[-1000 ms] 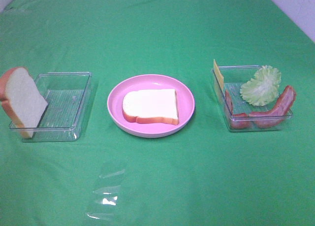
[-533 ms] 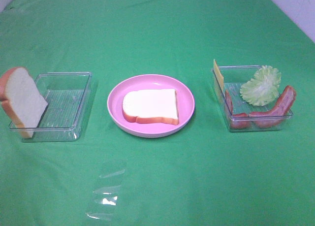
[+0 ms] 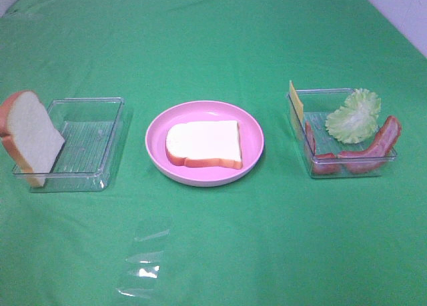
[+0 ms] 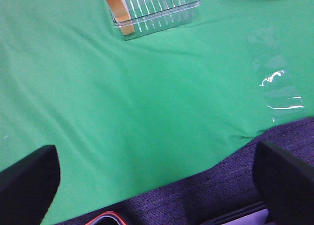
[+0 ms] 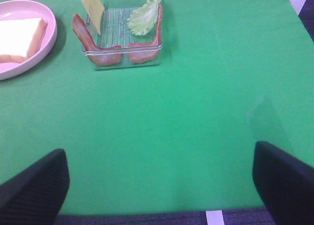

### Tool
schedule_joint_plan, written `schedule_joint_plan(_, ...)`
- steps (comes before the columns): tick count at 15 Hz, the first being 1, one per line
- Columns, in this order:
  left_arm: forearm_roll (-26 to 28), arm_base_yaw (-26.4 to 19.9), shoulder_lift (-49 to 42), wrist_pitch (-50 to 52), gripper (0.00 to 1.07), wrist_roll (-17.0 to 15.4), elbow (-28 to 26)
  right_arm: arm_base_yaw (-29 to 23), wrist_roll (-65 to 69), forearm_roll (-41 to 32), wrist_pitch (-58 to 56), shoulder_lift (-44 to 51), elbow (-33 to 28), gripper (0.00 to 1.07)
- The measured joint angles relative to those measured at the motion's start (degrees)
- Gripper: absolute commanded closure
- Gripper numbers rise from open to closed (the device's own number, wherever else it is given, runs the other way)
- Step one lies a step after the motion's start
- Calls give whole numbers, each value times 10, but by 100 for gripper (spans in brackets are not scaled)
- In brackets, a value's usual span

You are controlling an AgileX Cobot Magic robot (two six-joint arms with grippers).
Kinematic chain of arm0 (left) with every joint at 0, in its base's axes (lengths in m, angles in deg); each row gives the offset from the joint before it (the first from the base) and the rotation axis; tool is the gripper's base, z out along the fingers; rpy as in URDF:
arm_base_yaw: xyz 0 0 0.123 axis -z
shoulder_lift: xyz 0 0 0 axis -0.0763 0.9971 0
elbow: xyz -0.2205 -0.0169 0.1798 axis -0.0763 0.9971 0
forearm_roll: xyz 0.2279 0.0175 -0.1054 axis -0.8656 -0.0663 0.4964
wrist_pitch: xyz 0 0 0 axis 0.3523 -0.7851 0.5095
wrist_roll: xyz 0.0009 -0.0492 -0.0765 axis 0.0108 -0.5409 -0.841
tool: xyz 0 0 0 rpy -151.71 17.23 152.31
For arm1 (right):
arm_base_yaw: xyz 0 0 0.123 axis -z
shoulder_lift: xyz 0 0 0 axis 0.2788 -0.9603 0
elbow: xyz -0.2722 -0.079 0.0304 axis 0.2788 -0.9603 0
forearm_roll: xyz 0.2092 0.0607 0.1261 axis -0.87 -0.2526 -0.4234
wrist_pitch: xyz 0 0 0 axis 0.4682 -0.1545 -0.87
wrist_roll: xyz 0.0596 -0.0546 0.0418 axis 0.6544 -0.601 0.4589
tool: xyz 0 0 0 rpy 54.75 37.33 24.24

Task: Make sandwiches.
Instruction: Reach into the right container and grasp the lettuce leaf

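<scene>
Across the whole table lies a green cloth [image 3: 213,46], the biggest thing in view. Over its near edge hang the left gripper [image 4: 157,186] and the right gripper [image 5: 159,186], each with its black fingers spread wide and nothing between them (neither shows in the high view).

On the cloth sit two clear trays well apart: the left tray [image 3: 100,139] and the right tray [image 3: 320,93]. Between them stands the round pink plate [image 3: 253,129], apart from both.

One bread slice [image 3: 203,144], white with an orange-brown crust, lies flat in the middle of the plate with nothing on top of it. A second bread slice [image 3: 30,136] stands tilted against the outer end of the left tray, its lower edge inside the tray.

The right tray holds the fillings. A pale green lettuce leaf [image 3: 353,116] leans on its far right corner. Reddish bacon strips [image 3: 373,146] curve along the front wall and up over the right rim. A yellow cheese slice [image 3: 295,101] stands on edge against the wall nearest the plate.

A small piece of clear film [image 3: 143,259] lies flat on the cloth, nearer the camera than the plate.
</scene>
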State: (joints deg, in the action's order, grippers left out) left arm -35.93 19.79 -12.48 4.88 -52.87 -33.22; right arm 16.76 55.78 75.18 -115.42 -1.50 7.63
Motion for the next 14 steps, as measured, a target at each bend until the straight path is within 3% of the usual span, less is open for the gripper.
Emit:
schedule_joint_plan(3, 0, -46, -23, 2, 5, 0, 0, 0, 0, 0, 0, 0, 0, 9)
schedule_joint_plan(5, 0, -108, -87, 1, 5, 0, 0, 0, 0, 0, 0, 0, 0, 9)
schedule_joint_plan(8, 0, -148, -144, 1, 5, 0, 0, 0, 0, 0, 0, 0, 0, 9)
schedule_joint_plan(11, 0, -182, -190, 1, 5, 0, 0, 0, 0, 0, 0, 0, 0, 9)
schedule_joint_plan(14, 0, -184, -192, 1, 5, 0, 0, 0, 0, 0, 0, 0, 0, 9)
